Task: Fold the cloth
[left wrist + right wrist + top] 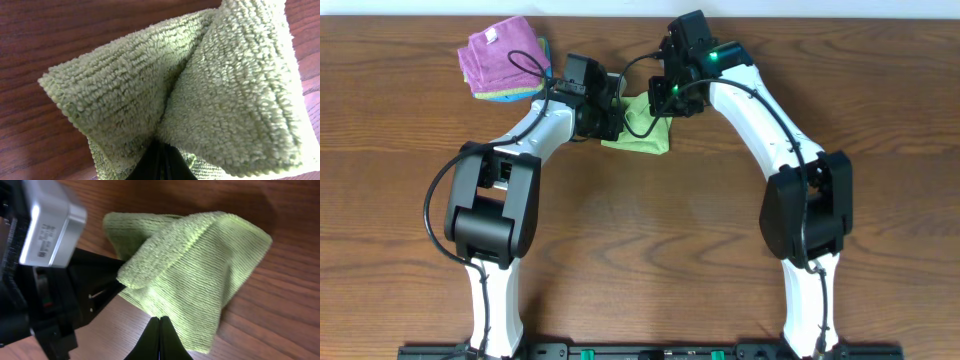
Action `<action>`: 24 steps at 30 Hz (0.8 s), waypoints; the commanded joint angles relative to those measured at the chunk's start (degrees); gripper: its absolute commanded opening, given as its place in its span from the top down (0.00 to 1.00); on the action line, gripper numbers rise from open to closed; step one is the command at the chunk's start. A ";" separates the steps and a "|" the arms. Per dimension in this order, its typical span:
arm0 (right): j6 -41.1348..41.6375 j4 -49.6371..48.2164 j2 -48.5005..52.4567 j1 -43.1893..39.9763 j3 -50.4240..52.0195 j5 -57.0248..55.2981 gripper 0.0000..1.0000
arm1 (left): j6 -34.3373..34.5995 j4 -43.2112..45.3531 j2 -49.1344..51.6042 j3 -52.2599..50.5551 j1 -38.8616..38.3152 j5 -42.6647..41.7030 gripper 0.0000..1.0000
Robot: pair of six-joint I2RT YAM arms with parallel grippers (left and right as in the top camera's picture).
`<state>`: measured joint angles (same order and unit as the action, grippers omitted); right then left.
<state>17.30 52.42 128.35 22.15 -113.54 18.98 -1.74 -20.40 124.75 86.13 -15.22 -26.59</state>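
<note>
The left claw (159, 161) is clamped on a bunched fold of the cloth (210, 95), holding it up like a tent, likely so 1 layer can go over another. The right claw (160, 339) is closed too, apparently empty and hovering above the cloth. The cloth sits toward the back of the tabletop (640, 250), between the 2 arms, apart from the purple cloth (495, 55).

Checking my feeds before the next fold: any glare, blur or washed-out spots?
Overhead: even light, sharp, the cloth partly hidden. Left wrist: cloth fills frame, right edge washed out white. Right wrist: cloth sharp, close grey box blurred with glare.
</note>
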 commanded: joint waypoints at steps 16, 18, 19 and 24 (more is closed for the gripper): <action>0.00 -5.20 5.11 0.81 -1.03 3.13 0.98 | -0.85 0.98 0.61 1.25 -0.17 -0.44 0.94; 0.04 -5.95 5.25 0.81 -1.03 3.61 0.99 | -0.85 1.01 0.61 1.25 -0.17 -0.44 0.94; 0.48 -5.90 5.49 0.81 -1.05 3.63 0.98 | -0.85 1.01 0.61 1.25 -0.17 -0.42 0.94; 0.63 -5.09 6.14 1.18 -1.03 3.52 0.98 | -0.85 1.38 0.61 1.25 -0.17 -0.44 0.94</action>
<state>17.39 47.13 132.77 22.46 -113.56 21.74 -1.74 -19.25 124.75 86.13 -15.22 -26.59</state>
